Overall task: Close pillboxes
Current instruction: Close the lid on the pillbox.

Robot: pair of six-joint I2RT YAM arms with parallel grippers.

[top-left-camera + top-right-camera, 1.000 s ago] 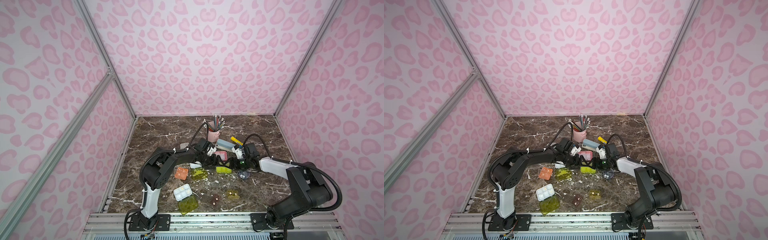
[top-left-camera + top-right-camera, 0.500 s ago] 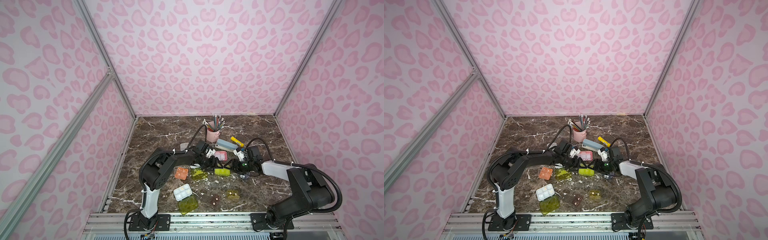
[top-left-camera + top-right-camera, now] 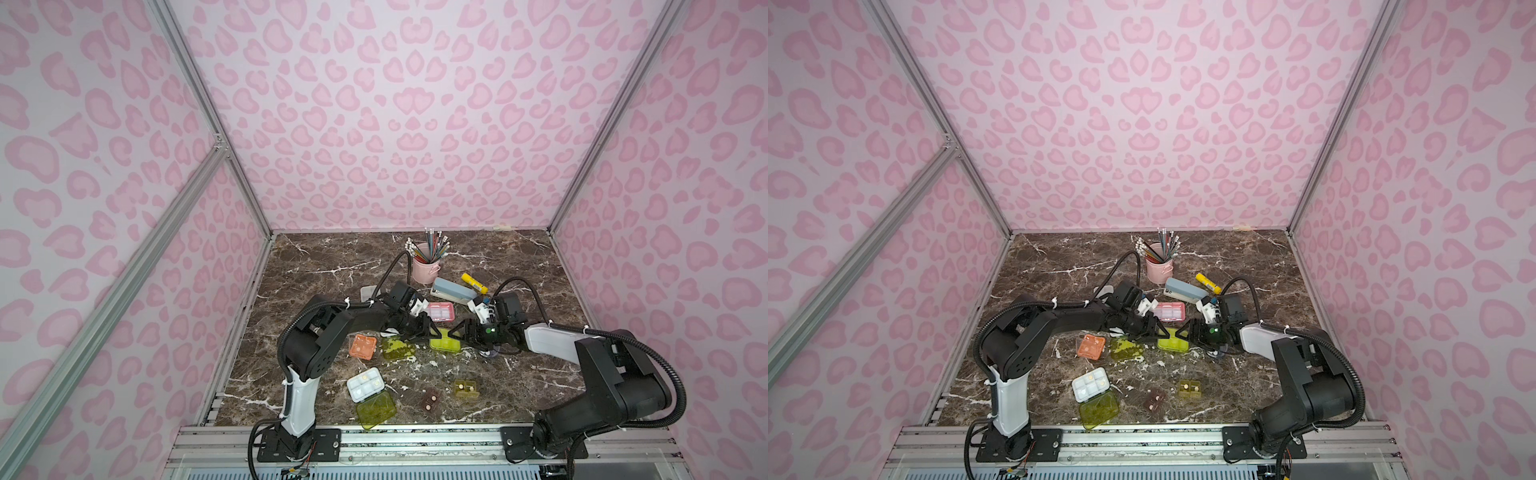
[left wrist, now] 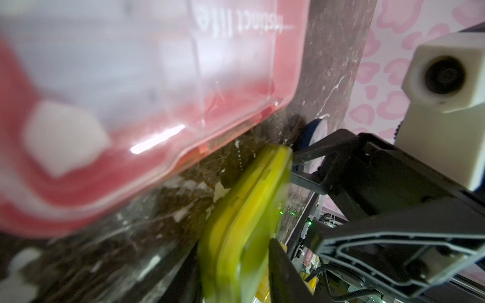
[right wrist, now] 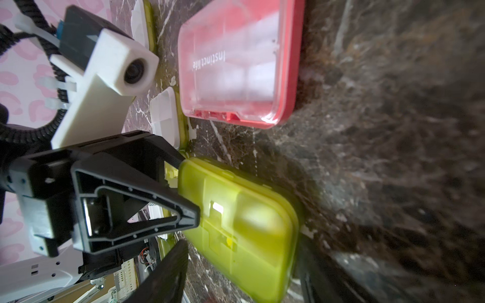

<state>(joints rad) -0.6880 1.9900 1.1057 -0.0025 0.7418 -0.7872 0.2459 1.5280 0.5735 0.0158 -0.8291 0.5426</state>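
The left arm (image 3: 328, 328) climbs from its base at the worktop's (image 3: 332, 266) 7 o'clock edge. It folds at a high elbow and runs low toward 3 o'clock. The right arm (image 3: 550, 337) mirrors it from the 5 o'clock edge, its white forearm lying toward 9 o'clock.

The hands face each other near the worktop's middle, over the closed yellow-green pillbox (image 3: 445, 344), which is tipped up on its edge there. The left hand (image 3: 428, 331) is at the box's 9 o'clock end. Its jaws are part-way apart with that end between the fingertips, and I cannot tell whether they pinch it. The right hand (image 3: 460, 334) is at the 3 o'clock end, with its jaws wide on either side of the box. Whether they press on it is just as unclear. The round dark-blue pillbox (image 3: 486, 354) peeks out just under that hand, at its 5 o'clock.

Compared with a second ago, the left hand's jaws have drawn closer together and the hand has barely shifted. The right hand stands almost where it stood, jaws as wide as before. The yellow-green pillbox has shifted slightly toward 6 o'clock.

The pink pillbox (image 5: 236, 65), closed, lies at 12 o'clock of the yellow-green one. Its clear lid carries white print, "Instinct life", readable in the right wrist view. The left wrist view shows the same print upside down and blurred.
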